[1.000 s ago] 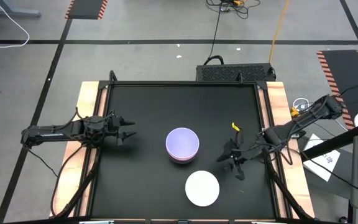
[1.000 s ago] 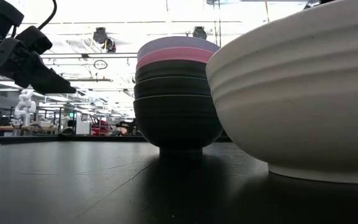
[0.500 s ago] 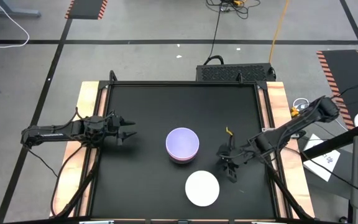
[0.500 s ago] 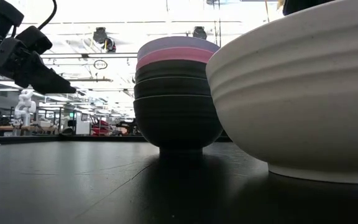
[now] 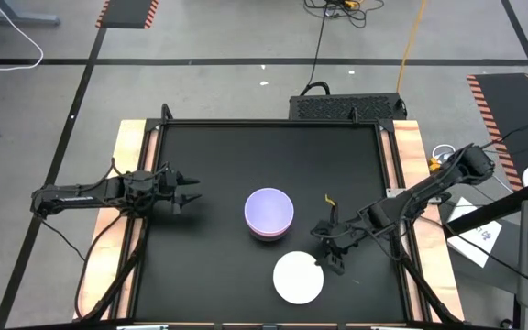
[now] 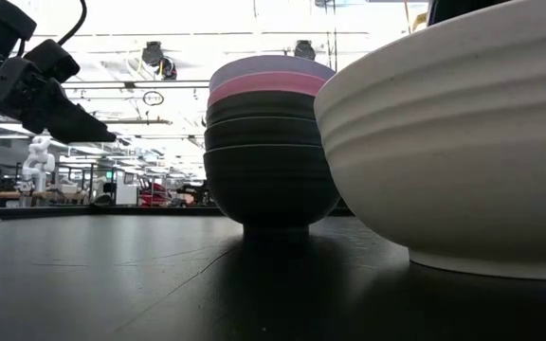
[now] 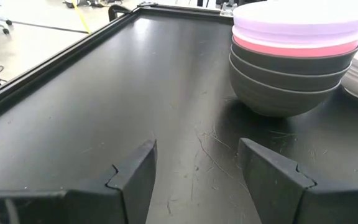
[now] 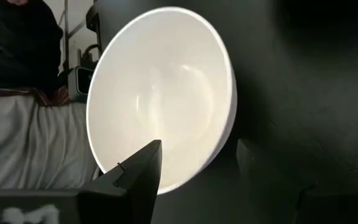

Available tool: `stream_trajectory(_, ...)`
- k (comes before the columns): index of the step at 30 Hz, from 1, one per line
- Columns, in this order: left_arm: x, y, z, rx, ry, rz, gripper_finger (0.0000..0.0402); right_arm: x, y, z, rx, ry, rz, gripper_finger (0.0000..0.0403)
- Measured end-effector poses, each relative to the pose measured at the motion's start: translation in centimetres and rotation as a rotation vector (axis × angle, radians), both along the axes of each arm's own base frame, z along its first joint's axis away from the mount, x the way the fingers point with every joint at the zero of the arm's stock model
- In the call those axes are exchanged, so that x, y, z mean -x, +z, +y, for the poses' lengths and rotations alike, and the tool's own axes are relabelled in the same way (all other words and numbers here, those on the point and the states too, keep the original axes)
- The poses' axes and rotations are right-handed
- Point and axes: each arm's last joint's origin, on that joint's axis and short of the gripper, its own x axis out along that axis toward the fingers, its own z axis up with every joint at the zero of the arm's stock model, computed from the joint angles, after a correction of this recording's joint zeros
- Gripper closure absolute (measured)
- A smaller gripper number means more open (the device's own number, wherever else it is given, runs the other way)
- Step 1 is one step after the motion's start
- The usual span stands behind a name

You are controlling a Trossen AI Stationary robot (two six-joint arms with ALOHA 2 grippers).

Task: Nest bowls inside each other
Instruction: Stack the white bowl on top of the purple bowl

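Observation:
Five bowls stand nested in one stack [image 5: 269, 213] at the table's middle, lavender on top, pink under it, three black below; the stack also shows in the low view [image 6: 268, 142] and the left wrist view [image 7: 294, 56]. A white bowl [image 5: 298, 278] rests upright on its foot near the front edge, alone. My right gripper [image 5: 326, 255] is open just over the white bowl's right far rim [image 8: 225, 118], one finger over the bowl's inside and one outside it. My left gripper [image 5: 191, 194] is open and empty, left of the stack.
The black table top has a raised frame [image 5: 388, 183] and wooden side strips. A black box [image 5: 346, 105] sits beyond the far edge. A person's dark top and grey trousers [image 8: 17, 112] show beyond the table's near edge.
My right gripper has gone toward the table's left and near edges, from right of the white bowl to its rim. The bowls and my left gripper have kept still.

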Motion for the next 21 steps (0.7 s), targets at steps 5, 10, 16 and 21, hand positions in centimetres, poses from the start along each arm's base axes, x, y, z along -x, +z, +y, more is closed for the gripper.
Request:
stream_trajectory(5,0.0,0.0,0.0,0.000,0.000,-0.001,0.0172,0.0,-0.2,0.0,-0.006,-0.012,0.022,0.0200)
stream_trajectory(10,0.0,0.0,0.0,-0.001,0.000,-0.001,0.0172,0.0,-0.2,0.0,-0.016,-0.022,0.025,0.0200)
stream_trajectory(16,0.0,0.0,0.0,-0.006,-0.002,0.000,0.0172,-0.5,-1.5,0.3,-0.017,-0.053,0.085,0.0200)
stream_trajectory(21,0.0,0.0,0.0,-0.008,-0.003,-0.001,0.0172,-1.4,-2.7,0.5,-0.022,-0.038,0.143,0.0200)
